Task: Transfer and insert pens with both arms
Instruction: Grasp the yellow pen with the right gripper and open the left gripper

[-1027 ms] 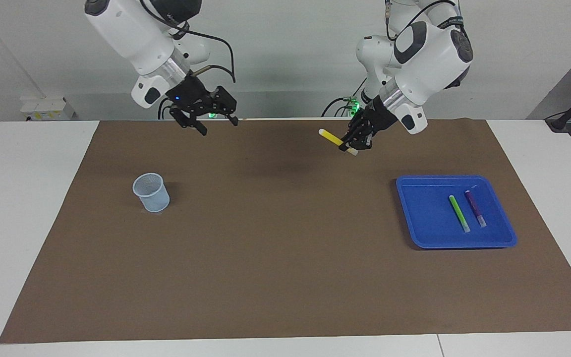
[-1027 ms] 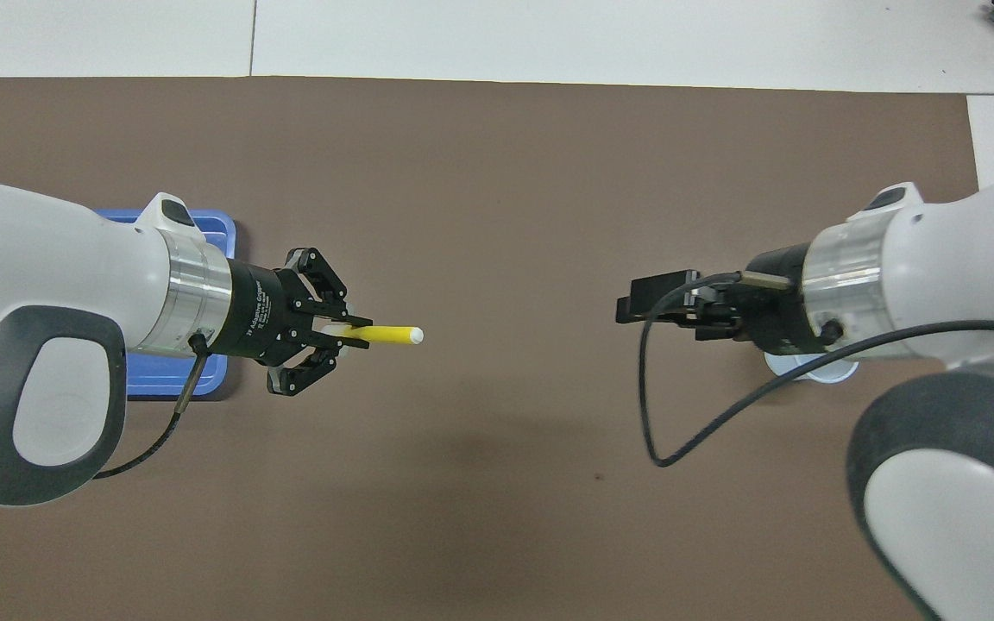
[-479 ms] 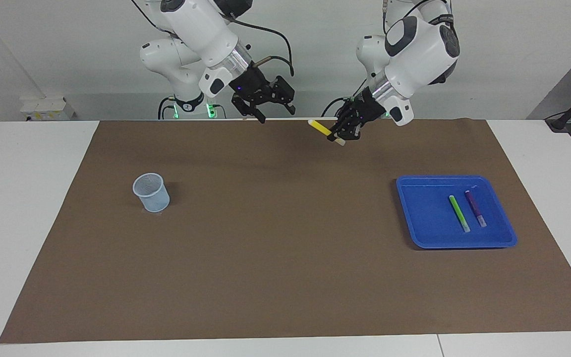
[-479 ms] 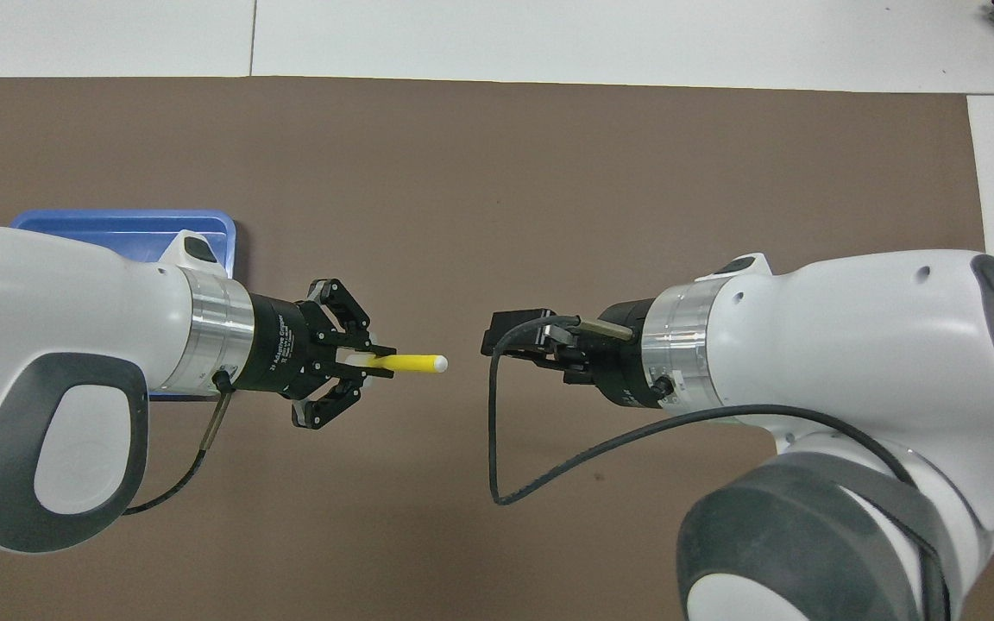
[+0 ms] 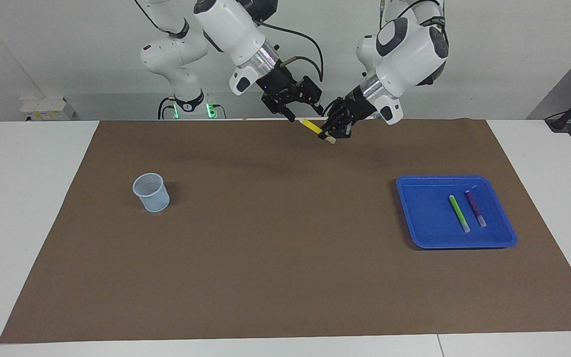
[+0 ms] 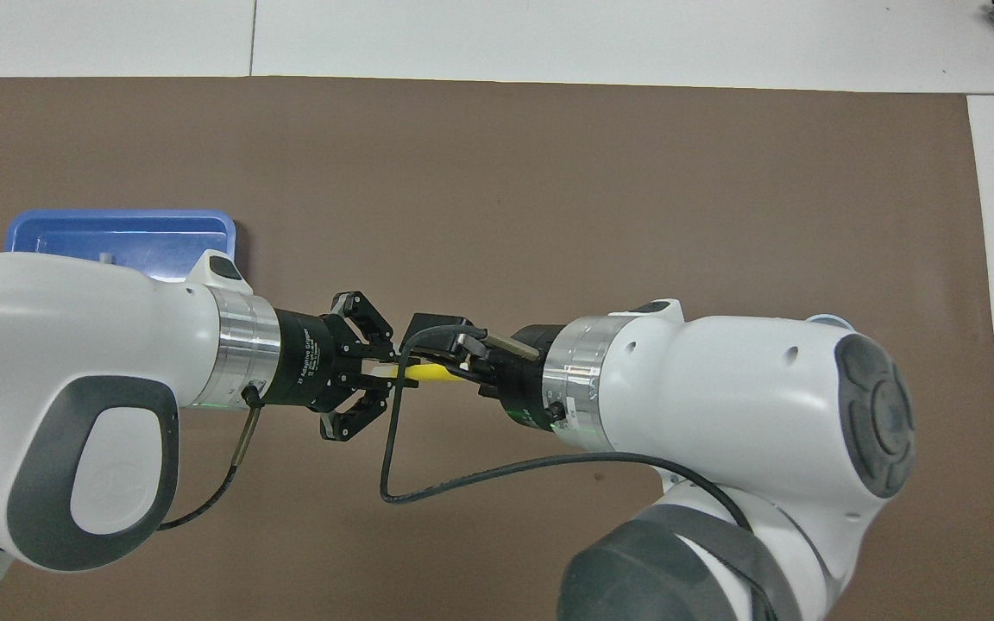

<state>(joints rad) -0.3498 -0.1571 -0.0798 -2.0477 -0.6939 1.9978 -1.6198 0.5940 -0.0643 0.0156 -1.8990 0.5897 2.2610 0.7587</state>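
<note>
My left gripper (image 5: 329,133) (image 6: 393,373) is shut on the whitish end of the yellow pen (image 5: 311,126) (image 6: 430,373) and holds it up over the mat's edge nearest the robots, at mid-table. My right gripper (image 5: 306,111) (image 6: 438,362) is open at the pen's free end, which reaches between its fingers. The green pen (image 5: 459,213) and the purple pen (image 5: 476,208) lie side by side in the blue tray (image 5: 424,233) (image 6: 117,233) toward the left arm's end of the table.
A pale mesh cup (image 5: 151,192) stands upright on the brown mat (image 5: 285,258) toward the right arm's end; in the overhead view the right arm hides it. The right arm's own lower part, with a green-lit base, stands past the table's edge.
Both arms have swung toward the table's middle and met. The right gripper, which was over the cup's end, has come to the free end of the yellow pen held by the left gripper.
</note>
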